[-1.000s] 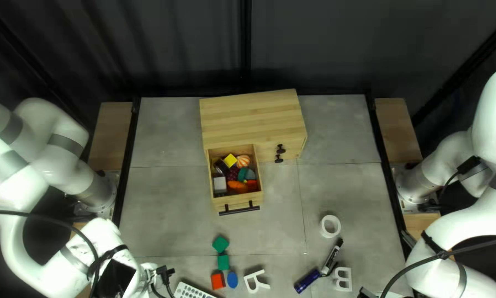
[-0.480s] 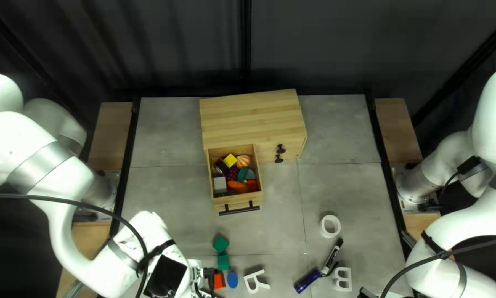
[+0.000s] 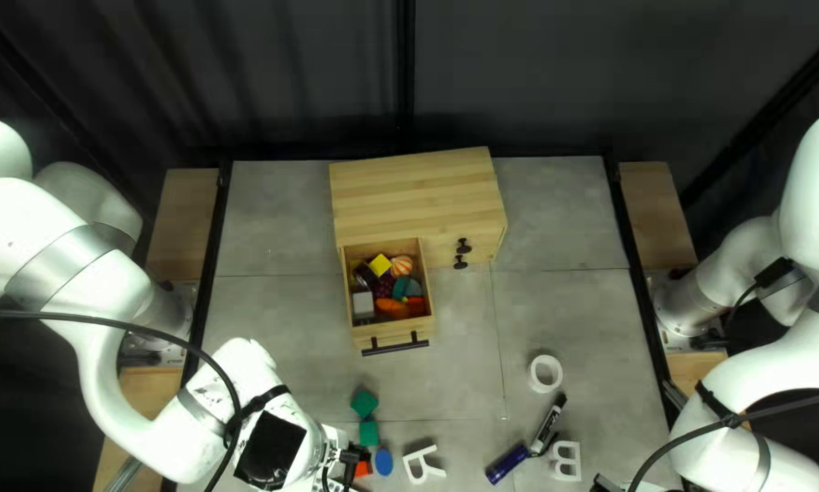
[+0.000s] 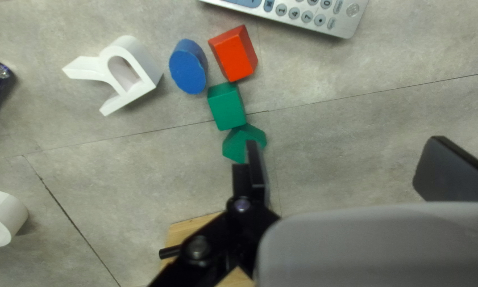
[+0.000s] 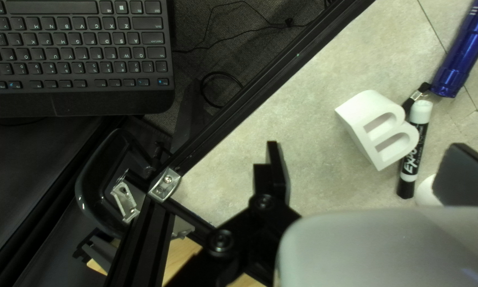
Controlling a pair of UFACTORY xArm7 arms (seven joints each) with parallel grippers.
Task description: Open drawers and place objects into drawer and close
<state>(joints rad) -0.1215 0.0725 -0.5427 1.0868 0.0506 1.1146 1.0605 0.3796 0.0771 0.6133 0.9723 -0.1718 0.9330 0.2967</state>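
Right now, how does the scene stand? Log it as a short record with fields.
drawer: pulled out, small objects inside
left hand: open, empty
right hand: open, empty
loose blocks: two green, one red, one blue
loose letters: R, B
other loose items: flashlight, marker, white ring, remote

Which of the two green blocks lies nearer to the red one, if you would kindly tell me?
The squarish green block, lying between the red block and the many-sided green block.

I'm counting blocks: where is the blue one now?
Near the bottom of the top left view, the blue block lies between the red block and the white letter R.
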